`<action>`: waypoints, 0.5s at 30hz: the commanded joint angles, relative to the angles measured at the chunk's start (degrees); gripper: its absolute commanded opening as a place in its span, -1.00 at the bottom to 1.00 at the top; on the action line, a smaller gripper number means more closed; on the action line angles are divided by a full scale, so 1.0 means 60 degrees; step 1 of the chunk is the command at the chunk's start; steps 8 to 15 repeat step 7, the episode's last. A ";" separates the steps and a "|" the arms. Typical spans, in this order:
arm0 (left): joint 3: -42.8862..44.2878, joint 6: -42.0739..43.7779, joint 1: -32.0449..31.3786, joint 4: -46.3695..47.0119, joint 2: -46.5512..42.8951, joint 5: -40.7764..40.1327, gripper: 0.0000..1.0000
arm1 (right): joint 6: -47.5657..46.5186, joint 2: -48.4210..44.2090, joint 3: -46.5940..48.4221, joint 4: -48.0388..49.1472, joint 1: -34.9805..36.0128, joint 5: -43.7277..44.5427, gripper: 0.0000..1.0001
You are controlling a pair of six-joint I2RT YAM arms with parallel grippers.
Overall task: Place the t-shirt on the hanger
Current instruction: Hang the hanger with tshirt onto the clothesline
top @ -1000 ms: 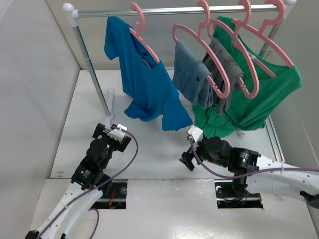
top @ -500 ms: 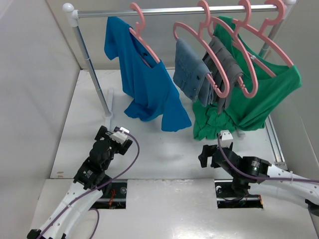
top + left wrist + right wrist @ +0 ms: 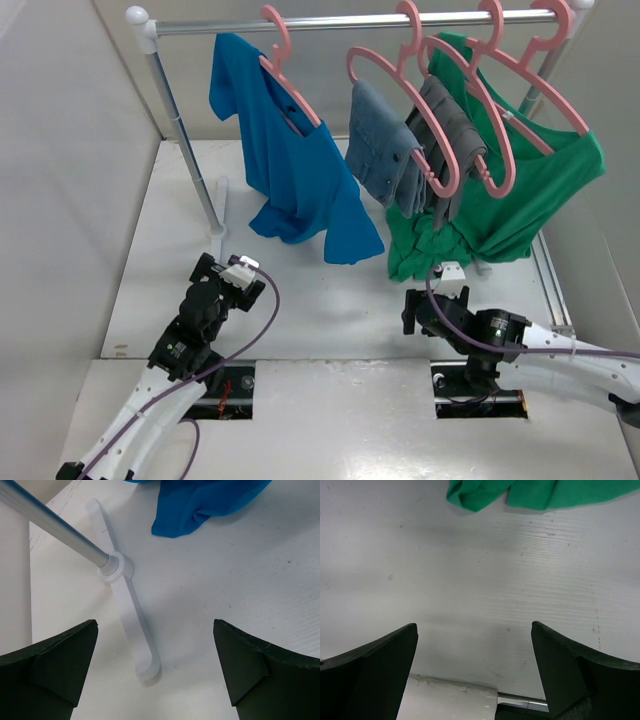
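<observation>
Both tools stood empty: the left gripper [image 3: 155, 630] had its jaws spread wide over bare table with nothing between them. The right gripper [image 3: 474, 630] was just as wide and just as empty, low near the front edge. Out from there, the rack foot [image 3: 129, 611] lay just ahead of the left jaws, so a careless forward reach would, I reckon, knock the rack and set everything swinging. The t-shirt [image 3: 292, 175] hung on the hanger [image 3: 297, 95] at the left end of the rail [image 3: 340, 22], bunched and lopsided (one side drooping far lower), and a tug on that low hem could slide it off. The green shirt [image 3: 540, 190] drooped near the right gripper, ready to snag. Open room lay on the table [image 3: 330, 300] between the arms; the wall [image 3: 60, 200] crowded the left.
</observation>
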 commanded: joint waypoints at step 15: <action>-0.0036 0.0068 0.0040 0.0251 -0.0110 0.0090 1.00 | 0.0248 0.0004 0.0437 -0.0095 -0.0035 0.0316 1.00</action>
